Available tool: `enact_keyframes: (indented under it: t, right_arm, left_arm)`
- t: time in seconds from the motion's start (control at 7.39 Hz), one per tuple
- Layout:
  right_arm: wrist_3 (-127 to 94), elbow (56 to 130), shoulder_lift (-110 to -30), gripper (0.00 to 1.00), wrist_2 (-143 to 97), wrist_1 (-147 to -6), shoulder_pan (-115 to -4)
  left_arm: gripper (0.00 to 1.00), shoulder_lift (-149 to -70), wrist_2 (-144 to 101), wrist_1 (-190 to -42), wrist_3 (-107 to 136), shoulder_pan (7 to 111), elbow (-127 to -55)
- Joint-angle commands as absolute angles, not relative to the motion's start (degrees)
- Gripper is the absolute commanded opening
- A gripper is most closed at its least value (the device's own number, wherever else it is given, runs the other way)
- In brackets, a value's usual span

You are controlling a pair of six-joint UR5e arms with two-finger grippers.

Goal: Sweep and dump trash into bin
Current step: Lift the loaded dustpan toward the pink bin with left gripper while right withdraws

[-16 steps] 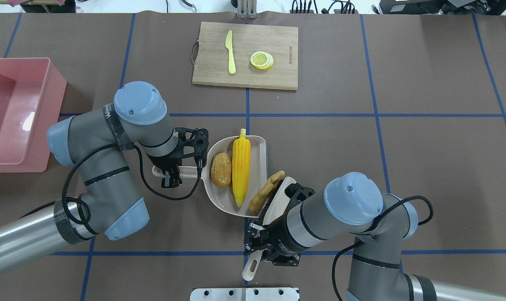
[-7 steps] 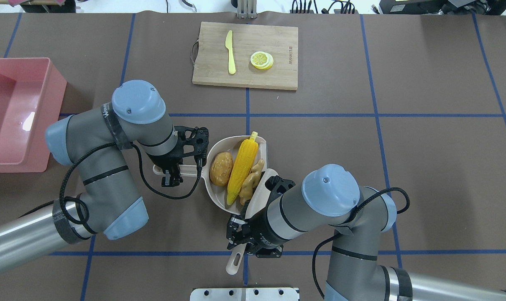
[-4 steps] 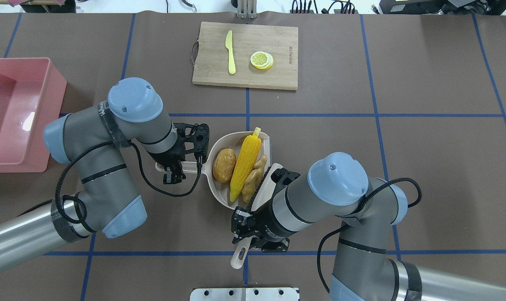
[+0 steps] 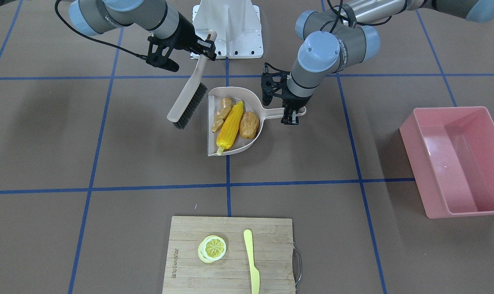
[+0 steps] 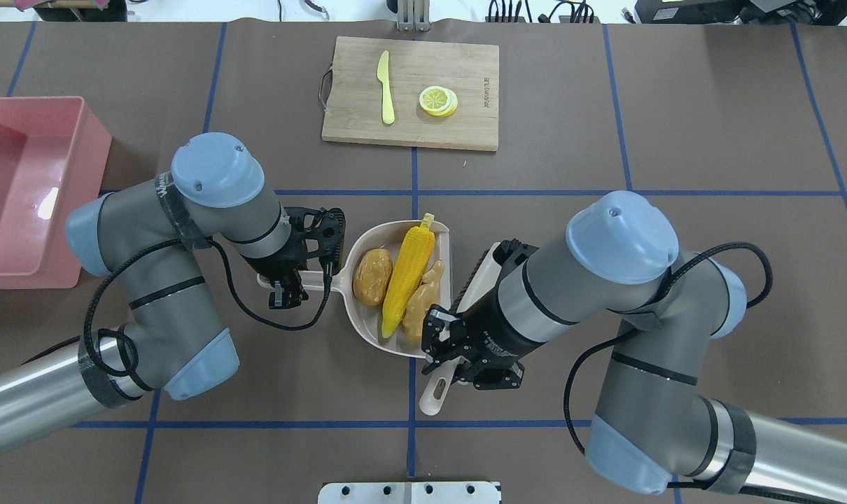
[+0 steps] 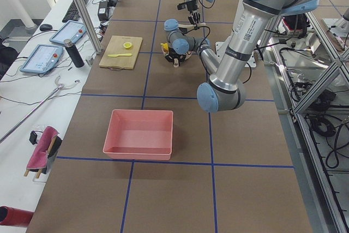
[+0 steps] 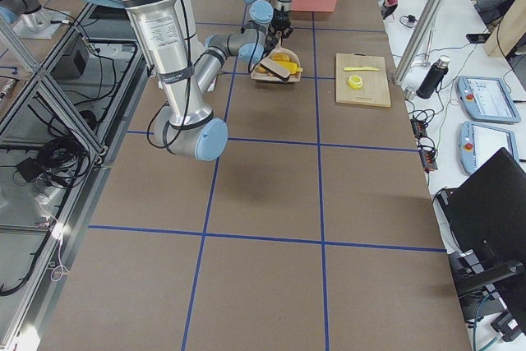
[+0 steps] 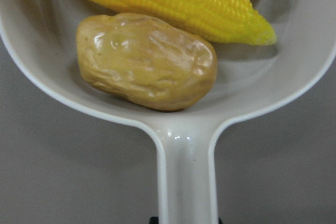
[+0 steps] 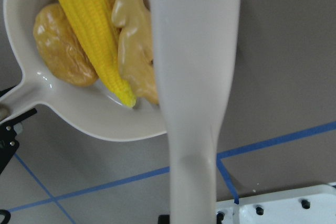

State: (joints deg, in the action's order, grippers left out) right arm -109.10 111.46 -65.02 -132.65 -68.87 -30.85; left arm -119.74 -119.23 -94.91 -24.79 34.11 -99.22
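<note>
At the overhead view's far left, cut off by the frame edge: the bin [image 5: 17, 231], a pink tub of glossy plastic with rounded corners, well apart from both arms.

Next rightward, the left gripper [image 5: 283, 281]. Jaws half hidden under its own black body; clamps the end of the dustpan handle. Dustpan [image 4: 241, 94]: smooth beige-grey plastic, rounded at the handle side, straight along the open edge. Hard to tell whether it rests on the brown table cover [image 5: 710, 280] or hangs just above.

Inside the pan, side by side and touching, the trash: potato [image 5: 372, 267], brown, oval, shiny and dimpled, nearest the handle; corn cob [image 5: 408, 276], yellow with rows of kernels, along the middle; ginger root [image 5: 423, 301], tan and knobbly, by the open edge. From the left wrist camera, corn cut off by the frame, ginger a mere sliver.

Further right, the right gripper [image 5: 458, 360], closed on the pale handle of the brush [image 4: 188, 102]. Brush head mostly hidden beneath the arm from overhead; from the front, tilted, dark bristles downward, near the pan's open edge but apart. Blurs across part of the ginger in the right wrist view.

Beyond, a wooden cutting board [image 5: 465, 126] carrying a yellow-green knife [image 5: 386, 87] and lemon slices [image 5: 437, 100].
</note>
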Motion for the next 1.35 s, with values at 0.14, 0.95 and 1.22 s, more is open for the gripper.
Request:
enact_keyframes:
  t: [0.14, 0.95, 1.22]
  right_arm:
    - [-90.07, 111.71, -69.77, 0.0, -140.87, -73.81, -41.81]
    - [-53.13, 110.21, -87.42, 0.0, -145.81, -77.51, -54.56]
    - [-41.11, 110.3, -90.17, 0.0, -145.9, -86.07, -58.16]
  left_arm:
    - [0.0, -113.4, -119.35, -104.7, -20.86, 36.2, -103.18]
    - [0.0, -99.59, -119.36, -114.43, -2.84, 51.56, -112.84]
    - [0.0, -92.34, -119.09, -114.52, -1.76, 57.63, -117.82]
